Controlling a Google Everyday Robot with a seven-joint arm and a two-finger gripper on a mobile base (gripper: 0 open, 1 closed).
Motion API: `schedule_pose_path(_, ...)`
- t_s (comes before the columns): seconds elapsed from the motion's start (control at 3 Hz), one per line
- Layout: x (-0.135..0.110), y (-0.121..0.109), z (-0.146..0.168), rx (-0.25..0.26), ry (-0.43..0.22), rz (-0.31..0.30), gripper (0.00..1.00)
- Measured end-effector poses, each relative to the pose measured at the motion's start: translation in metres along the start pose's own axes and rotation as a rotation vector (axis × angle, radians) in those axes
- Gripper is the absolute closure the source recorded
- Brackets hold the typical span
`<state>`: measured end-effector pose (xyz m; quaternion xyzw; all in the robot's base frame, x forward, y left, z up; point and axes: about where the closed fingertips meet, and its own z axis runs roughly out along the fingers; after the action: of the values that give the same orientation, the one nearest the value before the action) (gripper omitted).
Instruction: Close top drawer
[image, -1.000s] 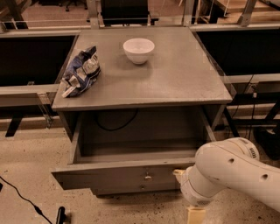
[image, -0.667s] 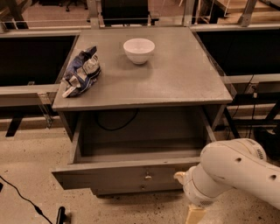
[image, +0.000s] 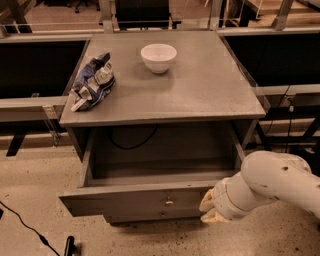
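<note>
scene: grey cabinet (image: 250, 131) in the middle of the frame, seen from above and in front, on a speckled floor (image: 35, 177)
top drawer (image: 125, 202): pulled well out toward the bottom of the frame; grey inner walls and bottom in view; tall flat front panel runs across the lower centre, left end sitting slightly lower than the right
drawer knob (image: 169, 202): small, round, metal, at the middle of the front panel
lower drawer front (image: 145, 216): thin grey strip just under the open drawer, with its own small knob (image: 161, 214)
end effector (image: 211, 207): lower right of centre, pale yellowish, right at the right end of the top drawer's front panel; overlaps the panel edge in view, contact not certain; open or closed state cannot be told, nothing seen held
arm (image: 272, 182): bulky white link, comes in from the right edge at the lower right, angled down-left to the end effector
surface (image: 205, 87): flat grey cabinet top, upper half of the frame
bowl (image: 158, 56): white, upright, upper centre of the surface near the back edge
chip bag (image: 92, 81): crumpled, blue and white, left side of the surface near its left edge, well apart from the bowl
cable inside (image: 131, 145): black, hangs in a loop at the back of the open cavity
floor cable (image: 27, 225): black, runs along the lower left corner of the frame
</note>
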<state>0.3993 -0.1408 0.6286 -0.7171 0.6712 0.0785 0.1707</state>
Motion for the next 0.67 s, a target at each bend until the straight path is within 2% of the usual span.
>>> schedule_pose_path(0.33, -0.005, -0.023, 0.006, 0.083, 0.033, -0.036, 0.89)
schedule_pose_path(0.67, -0.008, -0.044, 0.005, 0.193, 0.034, 0.007, 0.86)
